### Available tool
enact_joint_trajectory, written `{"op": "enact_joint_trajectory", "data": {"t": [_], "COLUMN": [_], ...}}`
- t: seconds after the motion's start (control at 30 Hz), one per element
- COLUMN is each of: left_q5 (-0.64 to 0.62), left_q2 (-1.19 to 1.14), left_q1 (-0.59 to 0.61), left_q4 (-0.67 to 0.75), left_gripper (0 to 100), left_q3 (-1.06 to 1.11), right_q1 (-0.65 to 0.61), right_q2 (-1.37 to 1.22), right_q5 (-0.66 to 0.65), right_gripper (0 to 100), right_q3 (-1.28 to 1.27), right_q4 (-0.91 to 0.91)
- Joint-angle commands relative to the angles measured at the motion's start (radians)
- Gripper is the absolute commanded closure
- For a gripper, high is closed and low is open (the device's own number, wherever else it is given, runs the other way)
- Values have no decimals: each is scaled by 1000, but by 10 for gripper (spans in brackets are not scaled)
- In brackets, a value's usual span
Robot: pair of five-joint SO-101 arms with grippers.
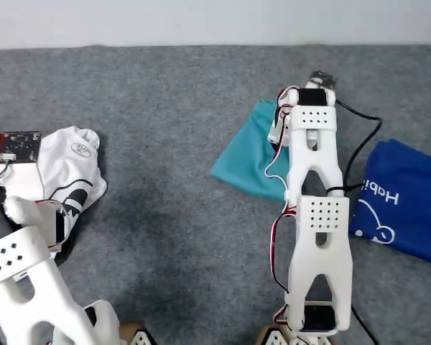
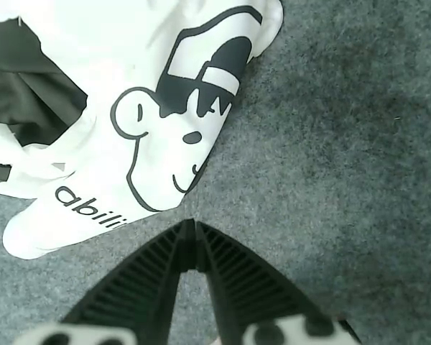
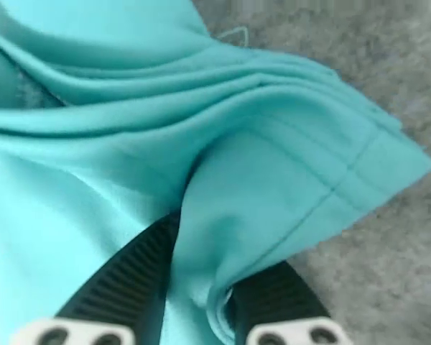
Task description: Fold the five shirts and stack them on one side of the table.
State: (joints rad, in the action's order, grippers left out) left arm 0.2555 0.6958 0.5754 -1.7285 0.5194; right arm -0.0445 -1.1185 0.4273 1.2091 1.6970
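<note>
Teal, soft-knit shirt (image 3: 201, 144) for stacking: lift the whole folded garment only high enough to clear the grey carpeted tabletop (image 1: 172, 108), carry it over, and stack it on the dark blue shirt with white print (image 1: 406, 201) near it. Clamped on a raised fold of that teal cloth by the right end effector (image 3: 208, 251), fabric bulging between its ribbed black fingers; bulk of the shirt just beyond and beneath. Closed on nothing, the left end effector (image 2: 195, 226), above bare tabletop just beside the white shirt with black cartoon print (image 2: 151, 129), itself lying partly over a black garment (image 2: 29, 100).
</note>
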Motion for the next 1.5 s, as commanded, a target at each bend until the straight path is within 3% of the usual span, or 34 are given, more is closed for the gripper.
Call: {"op": "enact_joint_trajectory", "data": {"t": [0.0,0.37,0.63,0.9,1.27,1.47], "left_q5": [2,2,2,2,2,2], "left_q2": [15,14,14,14,14,15], "left_q1": [-6,-6,-6,-6,-6,-6], "left_q4": [8,12,12,12,11,8], "left_gripper": [995,995,995,995,995,995], "left_q3": [-2,-2,-2,-2,-2,-2], "right_q1": [-2,61,85,228,453,591], "right_q2": [28,283,625,860,816,700], "right_q5": [-84,-316,-334,-391,-628,-732], "right_gripper": [989,989,989,989,989,989], "right_q3": [157,94,-213,-427,-459,-459], "right_q4": [101,102,101,99,94,-7]}}
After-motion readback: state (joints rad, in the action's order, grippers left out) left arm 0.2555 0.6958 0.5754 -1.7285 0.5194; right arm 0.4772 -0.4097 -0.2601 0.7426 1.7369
